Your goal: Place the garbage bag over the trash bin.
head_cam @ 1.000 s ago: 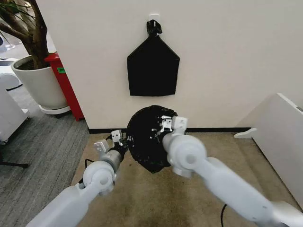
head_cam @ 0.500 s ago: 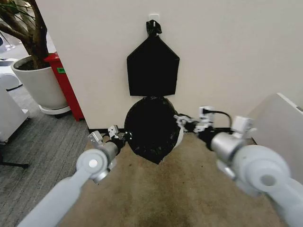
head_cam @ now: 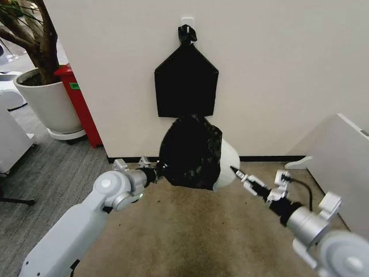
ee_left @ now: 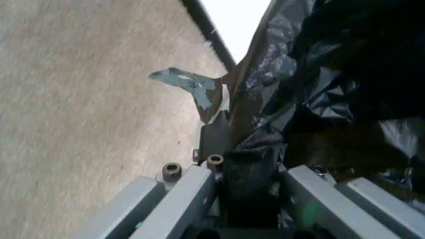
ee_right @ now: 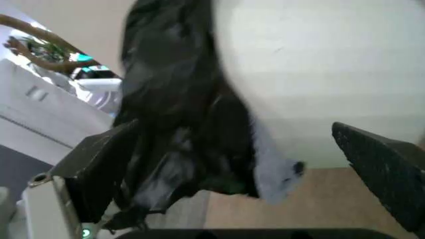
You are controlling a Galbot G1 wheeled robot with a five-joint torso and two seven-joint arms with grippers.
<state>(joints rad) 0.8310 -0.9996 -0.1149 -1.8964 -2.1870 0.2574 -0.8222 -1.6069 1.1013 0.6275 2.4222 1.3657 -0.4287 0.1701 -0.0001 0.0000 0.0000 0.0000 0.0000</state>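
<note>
The left gripper (head_cam: 154, 171) is pinching a fold of the garbage bag (head_cam: 191, 153) at the bag's lower left edge; in the left wrist view its fingers (ee_left: 247, 169) are clenched on crumpled black plastic (ee_left: 332, 84). The right gripper (head_cam: 247, 180) is hanging just beside the bare side of the trash bin (head_cam: 228, 167), and the right wrist view is showing its fingers (ee_right: 99, 164) spread wide with nothing between them.

The bin is sitting off the carpet (head_cam: 190, 236), tipped so that its long axis is running roughly from the left gripper up toward the right, with the bag-wrapped end turned to the robot's left and the cream wall facing right. Which end is the mouth I cannot tell. Above it, a flat black bag (head_cam: 186, 81) is hanging on the wall.

To my eye the plastic is covering only part of the bin. Doing this well probably means keeping the left pinch firm while the free gripper takes loose film rather than smooth bucket wall, since thin plastic is liable to slip or tear.
</note>
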